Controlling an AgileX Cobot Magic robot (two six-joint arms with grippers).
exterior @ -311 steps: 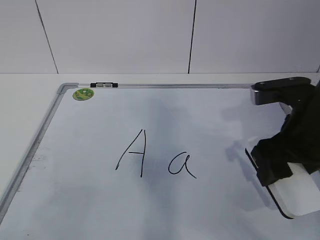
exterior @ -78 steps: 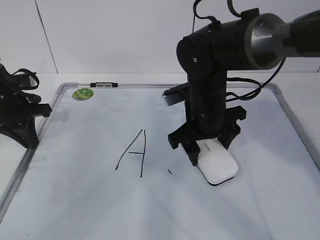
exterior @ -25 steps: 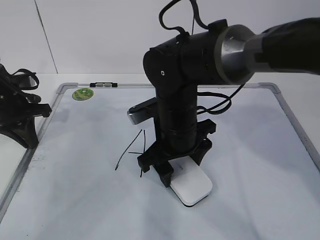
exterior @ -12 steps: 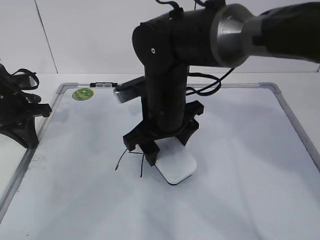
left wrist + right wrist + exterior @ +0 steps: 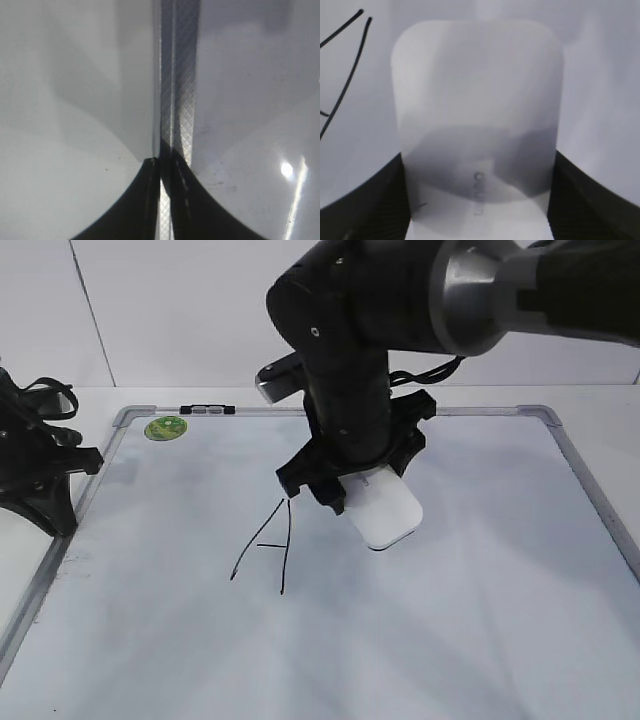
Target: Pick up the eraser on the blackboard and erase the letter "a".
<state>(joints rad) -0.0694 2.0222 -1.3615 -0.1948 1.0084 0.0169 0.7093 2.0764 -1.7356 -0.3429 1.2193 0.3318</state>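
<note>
Eraser [image 5: 385,508] clamped in the right end effector [image 5: 352,492], beside capital "A" [image 5: 265,545]. Drifting left risks smudging it. Left end effector is closed.

The middle of the blackboard [image 5: 500,640] is occupied by the right end effector [image 5: 365,490] with the eraser [image 5: 385,510]. Free room is seen on the board's right and lower parts. The left edge is blocked by the left end effector [image 5: 40,465].

White eraser [image 5: 385,511] flat on blackboard [image 5: 480,590], just right of capital A; lowercase "a" not visible.

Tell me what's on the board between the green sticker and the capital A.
Nothing: in the exterior view, bare white board runs from the green sticker to the capital A.
</note>
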